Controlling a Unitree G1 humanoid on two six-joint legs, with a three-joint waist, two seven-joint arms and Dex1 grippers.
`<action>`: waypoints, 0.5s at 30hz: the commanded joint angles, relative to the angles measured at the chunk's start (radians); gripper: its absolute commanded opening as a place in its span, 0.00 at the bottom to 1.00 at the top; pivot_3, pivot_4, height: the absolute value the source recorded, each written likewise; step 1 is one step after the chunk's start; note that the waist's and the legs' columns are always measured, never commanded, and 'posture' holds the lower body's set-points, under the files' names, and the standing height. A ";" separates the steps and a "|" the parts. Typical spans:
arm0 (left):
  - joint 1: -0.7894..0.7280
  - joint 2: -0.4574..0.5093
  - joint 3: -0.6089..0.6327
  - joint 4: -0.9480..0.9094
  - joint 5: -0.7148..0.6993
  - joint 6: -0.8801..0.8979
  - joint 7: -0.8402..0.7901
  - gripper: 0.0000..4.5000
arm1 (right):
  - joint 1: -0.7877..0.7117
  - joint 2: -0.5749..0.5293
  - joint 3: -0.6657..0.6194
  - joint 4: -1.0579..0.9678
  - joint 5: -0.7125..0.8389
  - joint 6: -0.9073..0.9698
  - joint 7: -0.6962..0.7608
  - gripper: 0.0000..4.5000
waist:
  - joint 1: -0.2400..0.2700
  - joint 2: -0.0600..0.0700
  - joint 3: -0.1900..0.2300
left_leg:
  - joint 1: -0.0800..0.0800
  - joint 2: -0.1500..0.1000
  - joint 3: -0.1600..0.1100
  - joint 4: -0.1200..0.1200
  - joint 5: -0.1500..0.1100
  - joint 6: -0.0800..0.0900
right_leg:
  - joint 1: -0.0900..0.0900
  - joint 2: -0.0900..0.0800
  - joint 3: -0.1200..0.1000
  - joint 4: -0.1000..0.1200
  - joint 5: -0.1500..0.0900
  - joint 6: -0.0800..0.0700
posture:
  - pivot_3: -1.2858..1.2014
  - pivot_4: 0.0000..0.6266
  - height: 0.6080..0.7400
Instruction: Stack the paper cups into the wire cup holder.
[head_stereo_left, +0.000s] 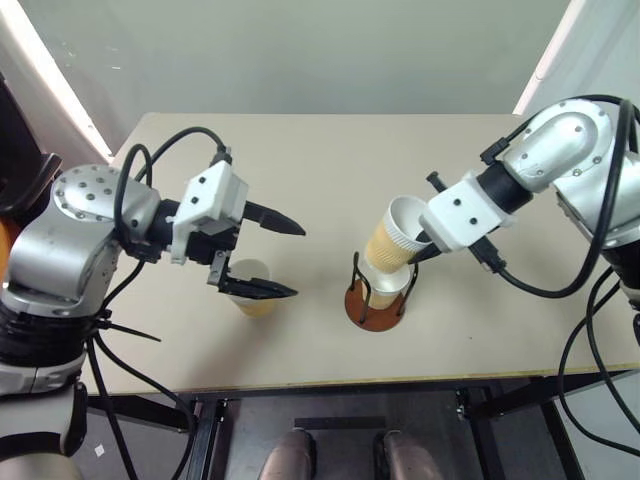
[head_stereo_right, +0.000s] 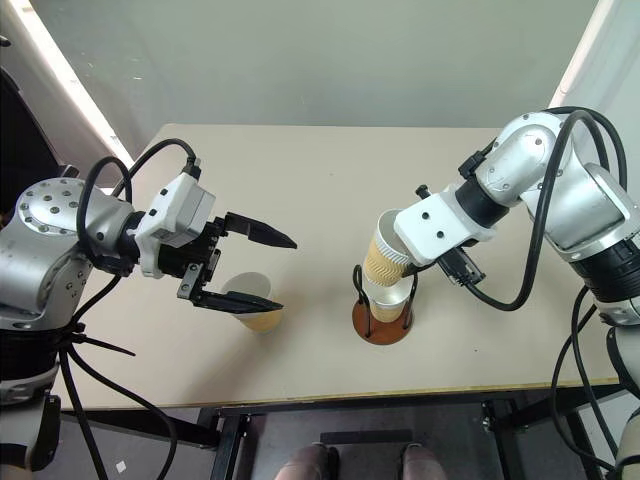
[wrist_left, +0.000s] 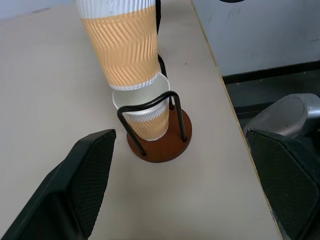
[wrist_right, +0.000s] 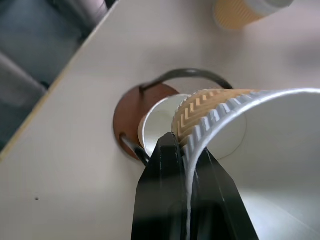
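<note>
Right hand (head_stereo_left: 415, 243) pinches tilted cup (head_stereo_left: 392, 236) by rim, base just above cup (wrist_left: 145, 117) seated in wire cup holder (head_stereo_left: 378, 303); needs uprighting. Left hand (head_stereo_left: 280, 258) wide open, empty, over third cup (head_stereo_left: 252, 289).

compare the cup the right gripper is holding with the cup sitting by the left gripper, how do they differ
The held cup is pinched at its rim by the shut right gripper; the loose cup is gripped by nothing, with the open left gripper above it.
The held cup is tilted in the air, its bottom entering the cup already in the wire cup holder; the loose cup stands upright on the table.
Both are tan-yellow ribbed paper cups with white rims.
</note>
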 joint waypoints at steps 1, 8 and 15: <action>0.003 0.020 0.011 -0.031 -0.003 -0.002 0.009 1.00 | -0.020 -0.015 0.025 -0.004 -0.001 -0.043 0.004 0.01 | 0.000 0.000 0.000 | 0.000 0.000 0.000 0.000 0.000 0.000 | 0.000 0.000 0.000 -0.001 0.000 0.000 | 0.52 0.24 1.00; 0.032 0.020 0.018 -0.052 -0.008 0.003 0.033 1.00 | -0.030 -0.023 0.077 0.014 -0.015 -0.125 0.004 0.01 | 0.000 0.000 0.000 | -0.001 0.000 0.000 -0.001 0.000 0.000 | 0.000 0.000 0.000 -0.002 0.000 0.000 | 0.52 0.24 1.00; 0.042 0.020 0.021 -0.062 -0.007 0.008 0.058 1.00 | -0.072 -0.004 0.114 0.082 -0.073 -0.182 0.004 0.34 | 0.000 0.000 0.000 | -0.001 0.000 0.000 -0.001 0.000 0.000 | 0.000 0.000 0.000 -0.002 0.000 0.000 | 0.52 0.24 1.00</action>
